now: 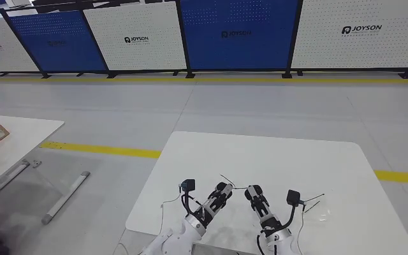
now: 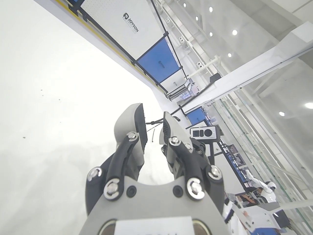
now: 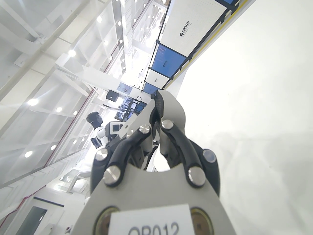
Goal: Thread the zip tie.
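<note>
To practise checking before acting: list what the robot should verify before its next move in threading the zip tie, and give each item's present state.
1. The right gripper is shut on the thin black plastic zip tie: ok, as far as the top view shows.
2. The left gripper is open, with one finger on each side of the tie: ok.
3. The tie's tip is lined up with its head: cannot tell.
4. The tie is already threaded: cannot tell.
5. The spare black zip ties lie apart from both grippers on the white table: ok.

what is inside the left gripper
A thin black zip tie crosses the gap between the fingers of the open left gripper. Its end pokes out past the fingers.
</note>
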`<state>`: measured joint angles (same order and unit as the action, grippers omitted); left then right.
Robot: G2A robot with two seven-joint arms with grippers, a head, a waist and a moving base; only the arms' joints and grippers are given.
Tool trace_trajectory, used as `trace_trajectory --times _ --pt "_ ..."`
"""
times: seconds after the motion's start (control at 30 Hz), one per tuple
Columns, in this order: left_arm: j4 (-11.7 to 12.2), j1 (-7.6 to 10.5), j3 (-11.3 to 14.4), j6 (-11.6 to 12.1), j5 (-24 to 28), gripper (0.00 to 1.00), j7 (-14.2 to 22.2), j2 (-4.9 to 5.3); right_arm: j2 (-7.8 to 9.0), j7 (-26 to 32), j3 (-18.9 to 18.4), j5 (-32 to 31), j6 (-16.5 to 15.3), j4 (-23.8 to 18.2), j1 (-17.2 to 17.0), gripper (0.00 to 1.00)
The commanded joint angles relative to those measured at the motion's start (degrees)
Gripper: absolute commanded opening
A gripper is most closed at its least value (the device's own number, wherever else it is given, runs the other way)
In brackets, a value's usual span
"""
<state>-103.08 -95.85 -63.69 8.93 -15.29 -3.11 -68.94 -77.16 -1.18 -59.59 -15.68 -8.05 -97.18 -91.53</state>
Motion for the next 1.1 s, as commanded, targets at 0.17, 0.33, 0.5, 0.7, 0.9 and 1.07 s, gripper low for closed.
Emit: trace_trajectory --times 0.17,0.33,0.5,0.7,0.9,1.07 --pt "-0.1 -0.27 -0.6 0.2 0.2 0.2 0.0 0.07 -0.17 -0.9 0.0 -0.2 0.5 0.3 0.1 0.0" --pt "-0.2 -0.49 -0.6 0.3 -1.0 0.18 0.0 0.14 -0.27 -1.2 0.0 -0.2 0.8 0.3 0.2 0.0" --pt "-0.5 -0.82 0.0 0.0 -3.0 0.16 -0.3 0.14 -0.4 -1.4 0.3 -0.5 1.3 0.4 0.3 0.0" --pt "-0.1 -0.56 0.7 -0.9 -4.5 0.21 -0.1 0.08 -0.53 -1.4 0.1 0.2 1.4 0.5 0.4 0.0" --pt "-0.3 -0.22 1.2 -1.1 -4.8 0.28 -1.2 -0.08 -0.62 -0.9 0.4 -1.1 2.4 0.9 0.7 0.0" --pt "-0.3 -0.06 1.3 -1.6 -5.1 0.29 -1.7 -0.15 -0.67 -0.7 0.6 -1.7 2.6 1.0 0.7 0.0"
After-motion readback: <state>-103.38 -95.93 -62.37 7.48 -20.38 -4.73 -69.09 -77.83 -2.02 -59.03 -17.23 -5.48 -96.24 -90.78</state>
